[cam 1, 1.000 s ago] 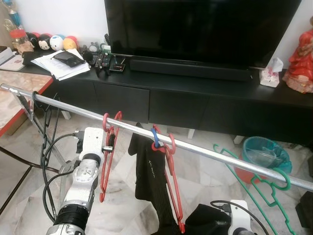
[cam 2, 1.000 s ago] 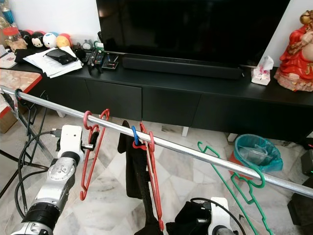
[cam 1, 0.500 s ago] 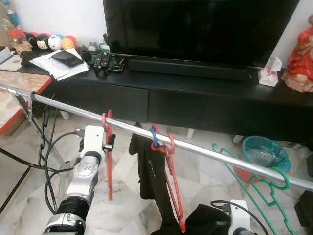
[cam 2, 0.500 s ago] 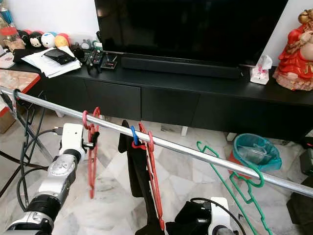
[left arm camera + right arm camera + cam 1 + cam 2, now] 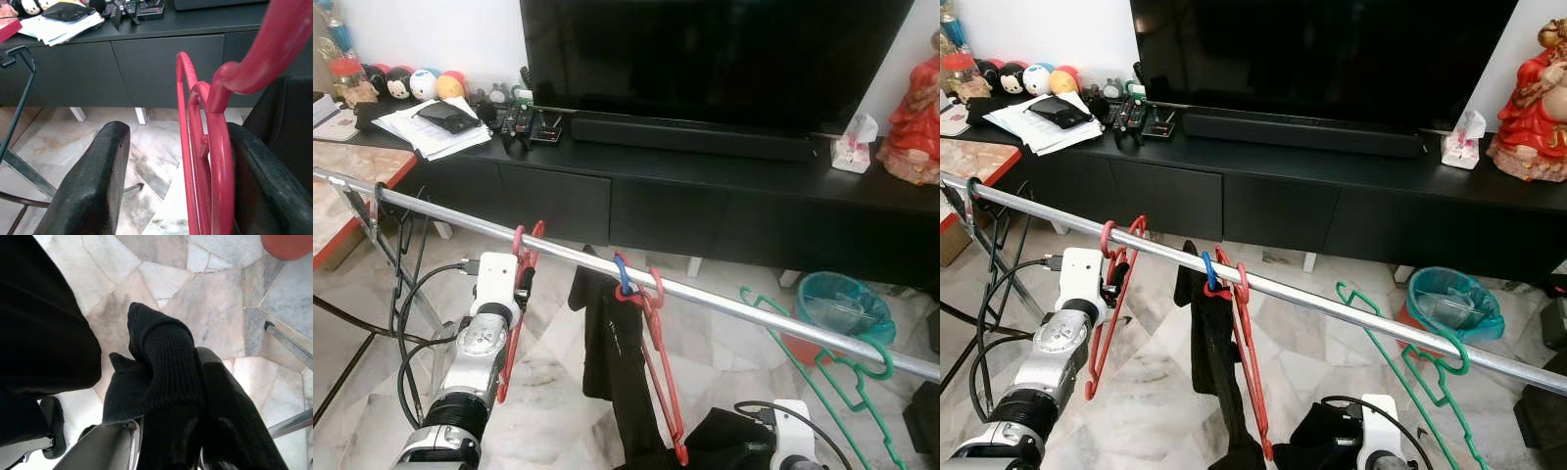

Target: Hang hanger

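A silver rail (image 5: 734,307) crosses in front of me. A bare red hanger (image 5: 512,328) has its hook over the rail on the left. My left gripper (image 5: 522,284) is at that hanger just under the rail, open. The hanger's neck (image 5: 215,147) lies against one black finger (image 5: 264,181), and the other finger (image 5: 93,176) stands well apart. A second red hanger (image 5: 658,367) with a blue hook carries a black garment (image 5: 610,352). Low down, my right gripper (image 5: 190,431) is shut on a fold of black knitted cloth (image 5: 161,367). A green hanger (image 5: 832,377) hangs far right.
Behind the rail stands a black TV console (image 5: 705,196) with a large TV (image 5: 705,59), papers (image 5: 435,127) and a tissue box (image 5: 854,152). A teal bin (image 5: 842,308) is on the marble floor at right. A red-edged table (image 5: 352,186) and cables (image 5: 406,294) are at left.
The bare red hanger swung on the rail, from a slight angle to edge-on, then to a tilt with its lower end nearer me. My left gripper drew slightly left. The right arm stayed put.
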`<state>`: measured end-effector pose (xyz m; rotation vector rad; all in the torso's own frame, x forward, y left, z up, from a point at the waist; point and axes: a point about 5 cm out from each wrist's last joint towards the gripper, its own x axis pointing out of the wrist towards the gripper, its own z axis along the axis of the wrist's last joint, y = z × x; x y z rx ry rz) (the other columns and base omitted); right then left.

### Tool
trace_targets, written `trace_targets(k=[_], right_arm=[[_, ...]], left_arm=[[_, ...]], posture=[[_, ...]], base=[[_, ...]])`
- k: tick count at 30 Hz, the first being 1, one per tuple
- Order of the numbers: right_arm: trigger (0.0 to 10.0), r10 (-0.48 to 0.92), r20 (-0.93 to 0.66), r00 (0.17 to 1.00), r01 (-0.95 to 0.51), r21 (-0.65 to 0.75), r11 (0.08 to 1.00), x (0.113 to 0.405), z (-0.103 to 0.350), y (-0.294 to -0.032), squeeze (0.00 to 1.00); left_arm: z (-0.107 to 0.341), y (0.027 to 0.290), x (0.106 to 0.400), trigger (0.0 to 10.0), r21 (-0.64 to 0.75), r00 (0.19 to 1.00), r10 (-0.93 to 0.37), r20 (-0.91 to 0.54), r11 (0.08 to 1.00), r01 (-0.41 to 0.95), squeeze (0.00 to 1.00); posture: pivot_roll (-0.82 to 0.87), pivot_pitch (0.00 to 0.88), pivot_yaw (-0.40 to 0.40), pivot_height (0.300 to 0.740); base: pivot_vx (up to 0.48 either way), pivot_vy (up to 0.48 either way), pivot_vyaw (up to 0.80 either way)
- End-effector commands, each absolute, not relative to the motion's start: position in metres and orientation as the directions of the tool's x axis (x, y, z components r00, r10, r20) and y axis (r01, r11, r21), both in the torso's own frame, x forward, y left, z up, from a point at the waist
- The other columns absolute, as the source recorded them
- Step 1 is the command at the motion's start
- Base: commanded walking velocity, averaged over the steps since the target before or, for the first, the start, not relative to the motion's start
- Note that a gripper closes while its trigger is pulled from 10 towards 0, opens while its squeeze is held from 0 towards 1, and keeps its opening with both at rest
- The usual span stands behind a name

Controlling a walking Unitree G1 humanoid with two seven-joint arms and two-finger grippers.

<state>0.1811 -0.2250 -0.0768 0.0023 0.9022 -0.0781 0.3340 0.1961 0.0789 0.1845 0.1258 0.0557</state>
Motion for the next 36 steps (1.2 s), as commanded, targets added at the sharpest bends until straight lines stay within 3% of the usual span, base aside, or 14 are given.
trace_targets(k=[1, 36], right_arm=[[10.0, -0.079, -0.772, 0.631, 0.075, -0.04, 0.996, 0.186, -0.074, -0.228, 0.0], [10.0, -0.08, -0.776, 0.626, 0.083, -0.035, 0.996, 0.184, -0.075, -0.228, 0.0]], left_arm=[[0.083, 0.198, 0.337, 0.0, 0.186, 0.992, 0.062, -0.109, 0.982, -0.041, 0.0], [0.082, 0.191, 0.331, 0.0, 0.163, 0.997, 0.049, -0.065, 0.986, -0.038, 0.0]], posture=[[0.0, 0.0, -0.052, 0.74], [0.0, 0.0, -0.051, 0.74]], base=[[0.0, 0.0, 0.0], [0.0, 0.0, 0.0]])
